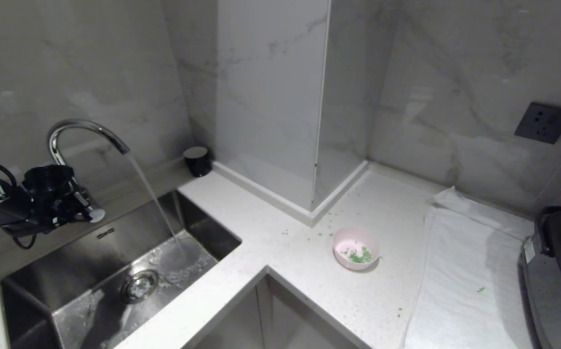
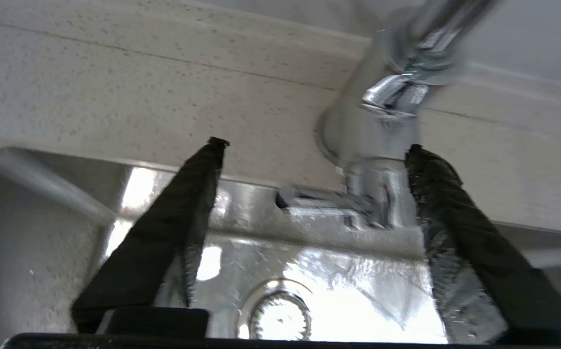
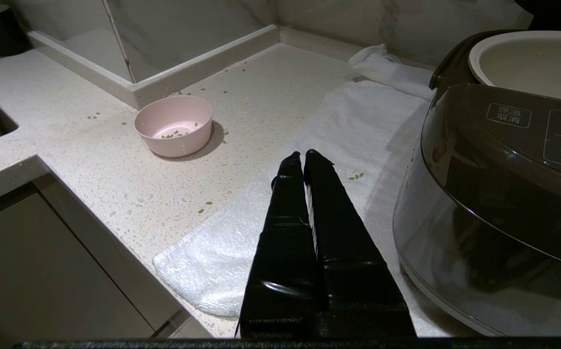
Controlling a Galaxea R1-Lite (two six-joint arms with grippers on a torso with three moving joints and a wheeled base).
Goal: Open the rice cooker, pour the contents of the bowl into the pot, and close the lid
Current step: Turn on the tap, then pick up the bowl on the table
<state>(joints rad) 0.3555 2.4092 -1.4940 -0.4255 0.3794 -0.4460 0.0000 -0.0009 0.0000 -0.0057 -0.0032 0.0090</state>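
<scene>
Your left gripper (image 2: 312,145) is spread beside the running faucet (image 1: 74,128), right gripper (image 3: 302,156) pressed together; the pink bowl (image 1: 355,248) sits at five o'clock, the rice cooker (image 3: 498,194), perhaps labelled 保温/取消, at three.

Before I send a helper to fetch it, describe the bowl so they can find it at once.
Start at the steel sink with the running faucet, then follow the pale speckled counter toward the white towel. The bowl stands between them, alone: small, round, pink, with a few green bits inside, unlike the big dark rice cooker.
</scene>
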